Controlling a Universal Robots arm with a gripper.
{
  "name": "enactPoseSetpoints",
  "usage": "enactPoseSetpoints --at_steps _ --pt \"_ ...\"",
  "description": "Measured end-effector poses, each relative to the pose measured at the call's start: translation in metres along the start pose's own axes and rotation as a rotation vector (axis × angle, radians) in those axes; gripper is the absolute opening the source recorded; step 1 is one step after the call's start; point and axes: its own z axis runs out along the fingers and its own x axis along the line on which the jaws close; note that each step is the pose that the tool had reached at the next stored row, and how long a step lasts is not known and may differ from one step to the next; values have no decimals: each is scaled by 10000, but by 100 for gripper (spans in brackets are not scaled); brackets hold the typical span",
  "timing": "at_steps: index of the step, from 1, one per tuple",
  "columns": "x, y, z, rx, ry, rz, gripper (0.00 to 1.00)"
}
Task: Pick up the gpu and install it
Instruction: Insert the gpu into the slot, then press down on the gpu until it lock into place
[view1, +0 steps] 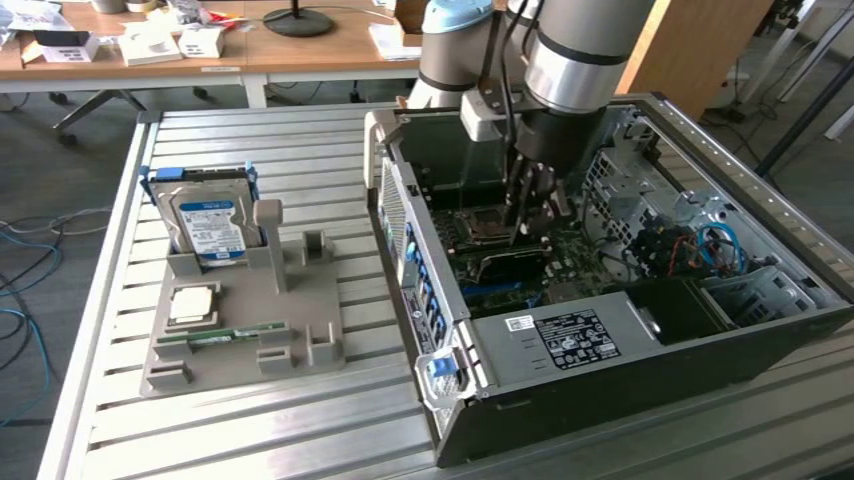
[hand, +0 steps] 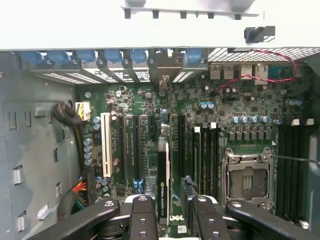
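Observation:
My gripper (view1: 534, 228) reaches down into the open computer case (view1: 801, 300), over the motherboard (hand: 240, 107). The gpu (hand: 163, 175) stands edge-on between my two fingers, a thin dark card with a green label and a black cooler on one side. My gripper (hand: 175, 212) is shut on it. The card hangs among the black expansion slots (hand: 134, 145), beside the white slot (hand: 105, 145). Whether its lower edge sits in a slot I cannot tell. In the exterior view the gpu (view1: 514, 262) shows as a dark bar under the fingers.
A grey holder (view1: 240, 330) on the slatted table at the exterior view's left carries a hard drive (view1: 211, 225), a processor chip (view1: 194, 303) and a green memory stick (view1: 238, 333). The CPU socket (hand: 247, 177), blue rear clips (hand: 110, 56) and red wires (hand: 265, 75) surround the card.

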Motion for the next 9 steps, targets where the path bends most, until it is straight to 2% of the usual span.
enactPoseSetpoints --at_steps 9 --pt "0 0 -6 0 1 0 34"
